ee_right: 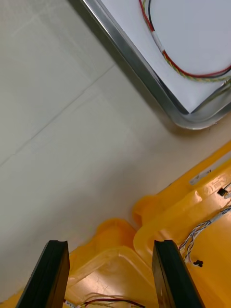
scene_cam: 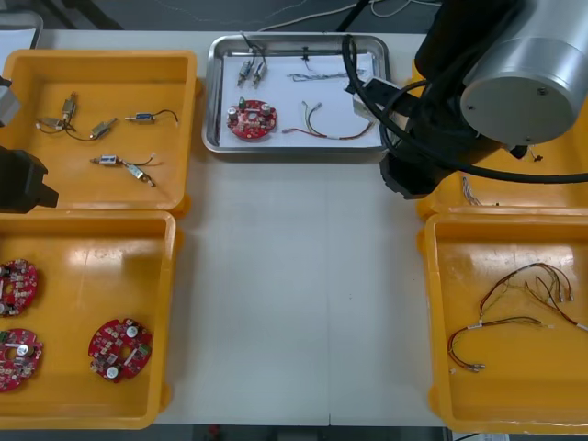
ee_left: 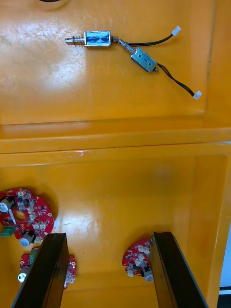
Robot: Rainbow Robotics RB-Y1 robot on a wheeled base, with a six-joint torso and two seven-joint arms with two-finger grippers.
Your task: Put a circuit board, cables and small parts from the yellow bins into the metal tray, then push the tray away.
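The metal tray (scene_cam: 213, 92), white inside, sits at the table's far middle. It holds a round red circuit board (scene_cam: 252, 119), small metal parts (scene_cam: 251, 64), a red and yellow cable (scene_cam: 323, 126) and another thin cable (scene_cam: 317, 75). My right gripper (ee_right: 109, 250) is open with nothing between its fingers, over the inner edges of the right yellow bins (ee_right: 159, 221), just off the tray's near right corner (ee_right: 190, 118). My left gripper (ee_left: 108, 238) is open and hovers above the near left bin (ee_left: 120, 192), where circuit boards (ee_left: 24, 219) lie.
The far left bin (scene_cam: 101, 60) holds several small metal parts (scene_cam: 124, 165) with black leads. The near left bin (scene_cam: 92, 225) holds three circuit boards (scene_cam: 119, 349). The near right bin (scene_cam: 441, 322) holds red and yellow cables (scene_cam: 514, 308). Blue and white cable (ee_right: 197, 233) lies in the far right bin.
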